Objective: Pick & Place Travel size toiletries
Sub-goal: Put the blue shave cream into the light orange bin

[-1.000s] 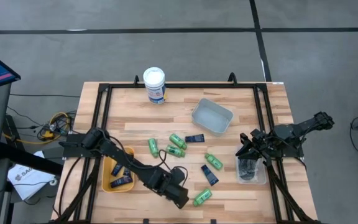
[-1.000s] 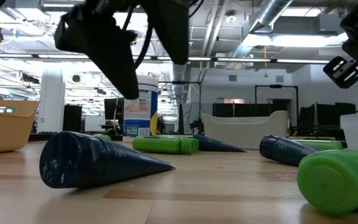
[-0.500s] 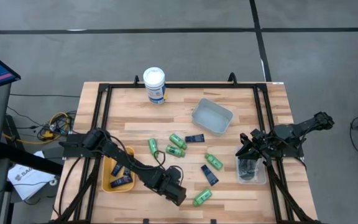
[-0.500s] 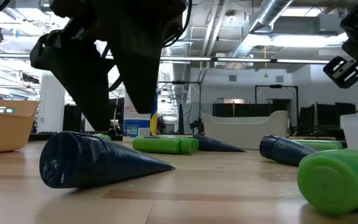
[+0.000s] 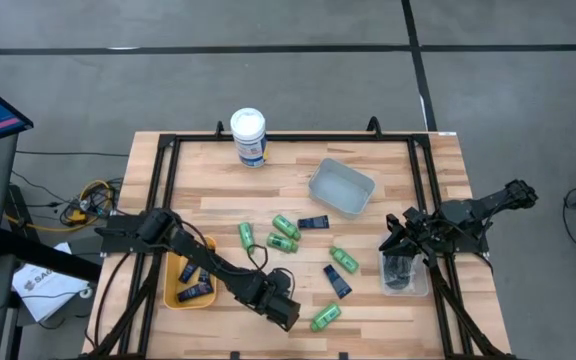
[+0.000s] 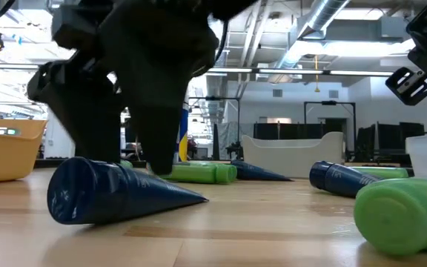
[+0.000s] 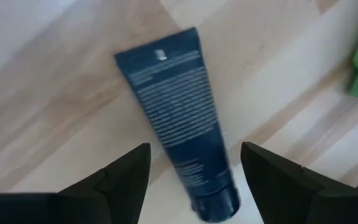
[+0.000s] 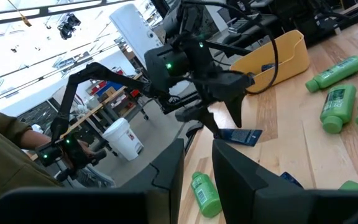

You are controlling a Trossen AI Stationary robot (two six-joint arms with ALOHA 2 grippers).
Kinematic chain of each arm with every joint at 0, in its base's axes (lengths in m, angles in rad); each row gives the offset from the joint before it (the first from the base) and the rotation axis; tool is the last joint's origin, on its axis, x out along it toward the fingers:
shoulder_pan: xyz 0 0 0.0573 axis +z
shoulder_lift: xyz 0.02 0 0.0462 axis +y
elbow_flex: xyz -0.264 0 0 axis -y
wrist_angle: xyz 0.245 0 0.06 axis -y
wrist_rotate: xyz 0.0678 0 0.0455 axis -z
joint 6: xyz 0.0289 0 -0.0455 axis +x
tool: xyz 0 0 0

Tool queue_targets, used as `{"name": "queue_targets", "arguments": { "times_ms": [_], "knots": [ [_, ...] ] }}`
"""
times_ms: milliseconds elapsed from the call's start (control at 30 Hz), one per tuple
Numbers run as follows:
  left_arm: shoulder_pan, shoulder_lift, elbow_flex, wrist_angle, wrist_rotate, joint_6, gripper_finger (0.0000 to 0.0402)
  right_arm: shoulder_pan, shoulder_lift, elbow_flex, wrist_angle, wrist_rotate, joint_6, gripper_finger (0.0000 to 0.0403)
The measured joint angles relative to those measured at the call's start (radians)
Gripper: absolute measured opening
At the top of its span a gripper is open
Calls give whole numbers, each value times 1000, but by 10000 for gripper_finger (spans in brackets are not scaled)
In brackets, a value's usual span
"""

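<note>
A flat dark navy tube (image 7: 179, 118) lies on the wood near the table's near edge, also showing in the low view as the tube (image 6: 117, 196). My left gripper (image 7: 196, 149) is open just above it, one finger on each side, fingers pointing down (image 6: 124, 126); I see no touch. From above, the left gripper (image 5: 280, 310) hides the tube. Beside it lies a green bottle (image 5: 325, 317). My right gripper (image 5: 396, 235) waits, open by a narrow gap (image 8: 197, 146), over a clear bin (image 5: 405, 272) that has a dark plastic bundle in it.
Green bottles (image 5: 246, 236) (image 5: 286, 226) (image 5: 343, 259) and navy tubes (image 5: 313, 222) (image 5: 336, 280) lie scattered mid-table. A yellow bin (image 5: 173, 292) holding navy tubes sits at the left edge. A grey bin (image 5: 341, 187) and a white canister (image 5: 249, 137) stand farther back.
My left gripper has come down over the navy tube and drifted slightly toward the table's left, its open fingers now low on both sides of the tube. The tube has not moved. The right arm has kept still.
</note>
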Motion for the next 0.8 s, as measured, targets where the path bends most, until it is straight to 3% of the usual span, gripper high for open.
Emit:
{"name": "queue_targets", "arguments": {
  "times_ms": [200,367,800],
  "knots": [
    [0,49,7,15,97,-7,246,0,-1,0,1,0,0,76],
    [2,65,6,8,102,-60,241,0,-1,0,0,0,0,76],
    [7,55,2,-11,108,-80,122,0,-1,0,0,0,0,76]
  ]
}}
